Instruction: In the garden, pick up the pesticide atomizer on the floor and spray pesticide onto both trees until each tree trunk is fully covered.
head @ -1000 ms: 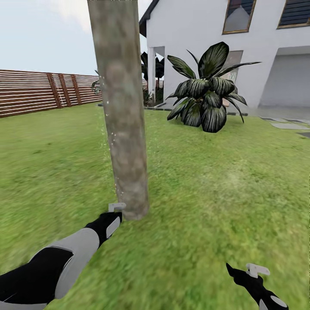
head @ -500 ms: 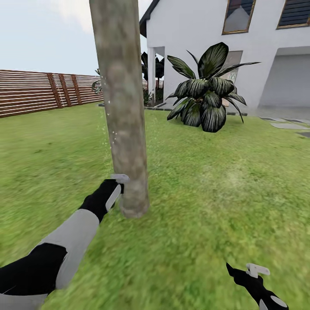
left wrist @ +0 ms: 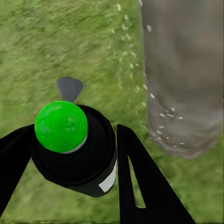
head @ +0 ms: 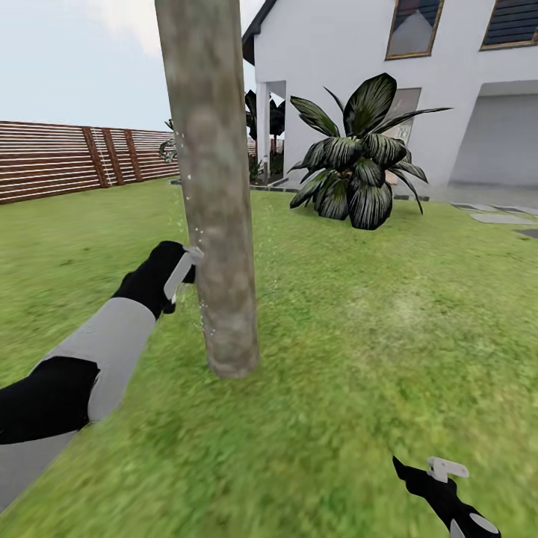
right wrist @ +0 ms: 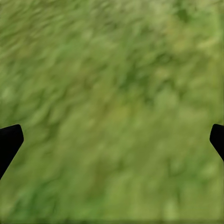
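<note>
The trunk (head: 213, 187) is standing in the lawn (head: 359, 329) close in front of the robot, a grey-brown mottled column running up out of the head view. The left gripper (head: 187, 269) is reaching up beside the trunk, on the fence (head: 67, 157) side of it, about midway up the visible column and just short of the bark. In the left wrist view its fingers (left wrist: 140, 186) are closing on the atomizer (left wrist: 74, 149), a small dark bottle with a round green cap on top and a grey nozzle pointing away from the camera. The bottle is sitting between the two black fingers, with the trunk (left wrist: 184, 74) just beside it. Small pale droplets (left wrist: 161, 114) are speckling the bark and drifting in the air between the atomizer and the trunk; in the head view similar specks (head: 202, 317) are showing along the trunk's near edge below the gripper.

The right gripper (head: 441, 472) is hanging low over the grass, well apart from the trunk on the house (head: 388, 82) side. In the right wrist view its black fingertips (right wrist: 9, 140) are sitting at the opposite edges of the picture, spread wide with nothing between them but grass (right wrist: 112, 112).

Beyond the trunk a broad-leaved dark plant (head: 359, 164) is growing near the white house.
</note>
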